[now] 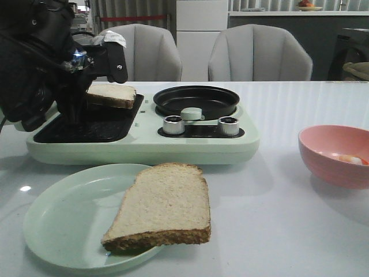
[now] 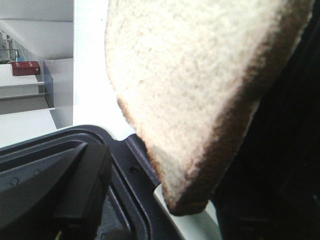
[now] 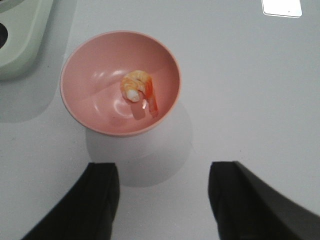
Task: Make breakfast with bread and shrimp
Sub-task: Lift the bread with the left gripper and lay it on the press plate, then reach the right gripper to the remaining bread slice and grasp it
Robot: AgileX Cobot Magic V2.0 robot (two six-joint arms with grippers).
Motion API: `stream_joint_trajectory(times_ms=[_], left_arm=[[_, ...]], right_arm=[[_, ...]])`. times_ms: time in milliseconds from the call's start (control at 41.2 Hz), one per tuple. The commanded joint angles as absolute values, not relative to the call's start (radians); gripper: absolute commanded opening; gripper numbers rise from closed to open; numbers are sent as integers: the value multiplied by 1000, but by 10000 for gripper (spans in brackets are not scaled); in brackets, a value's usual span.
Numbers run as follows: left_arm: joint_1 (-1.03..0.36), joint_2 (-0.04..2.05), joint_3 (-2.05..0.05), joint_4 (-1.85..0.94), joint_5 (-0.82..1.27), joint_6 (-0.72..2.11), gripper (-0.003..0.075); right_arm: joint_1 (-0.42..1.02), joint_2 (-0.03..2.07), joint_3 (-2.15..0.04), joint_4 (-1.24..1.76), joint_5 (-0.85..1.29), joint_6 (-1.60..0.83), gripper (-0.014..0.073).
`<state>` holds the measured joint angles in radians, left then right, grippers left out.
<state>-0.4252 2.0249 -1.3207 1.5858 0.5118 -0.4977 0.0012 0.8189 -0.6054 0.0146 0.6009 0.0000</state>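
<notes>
One bread slice (image 1: 163,206) lies on a pale green plate (image 1: 55,222) at the table's front. A second bread slice (image 1: 110,94) rests tilted at the far right corner of the black grill plate (image 1: 86,130). It fills the left wrist view (image 2: 200,90). My left gripper (image 1: 76,108) hangs over the grill plate just left of that slice. One finger (image 2: 80,190) stands apart from the crust, so the gripper is open. A curled shrimp (image 3: 138,88) lies in the pink bowl (image 3: 90,85) at the right (image 1: 337,153). My right gripper (image 3: 164,200) is open and empty above the table, short of the bowl.
The pale green breakfast machine (image 1: 144,147) holds a round black pan (image 1: 196,101) and two silver knobs (image 1: 173,124). Its corner shows in the right wrist view (image 3: 20,45). Two grey chairs (image 1: 259,52) stand behind the table.
</notes>
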Motion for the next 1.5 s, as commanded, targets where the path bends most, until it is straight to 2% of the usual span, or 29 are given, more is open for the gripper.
stream_joint_trajectory(times_ms=[0,146,315,461,703,873,1164,1480], left_arm=[[-437,1938,-1350,1556,559,-491,482],[-437,1896,-1347,1309,574,-307,482],[-444,1817,-1345,1171,610,-294,482],[-486,1707,-1340,1050,635,-275,482],[-570,1523,-1340,644,747,14,482],[-596,1423,-1328,489,798,21,482],[-689,1204,-1083,373,733,19,482],[-691,967,-871,132,730,17,482]], right_arm=[[-1,819,-642,0,542,0,505],[-1,819,-642,0,542,0,505],[-1,819,-642,0,542,0,505],[-1,819,-642,0,542,0,505],[-1,819,-642,0,542,0,505],[-1,819,-642,0,542,0,505],[-1,819,-642,0,542,0,505],[-1,819,-642,0,542,0,505]])
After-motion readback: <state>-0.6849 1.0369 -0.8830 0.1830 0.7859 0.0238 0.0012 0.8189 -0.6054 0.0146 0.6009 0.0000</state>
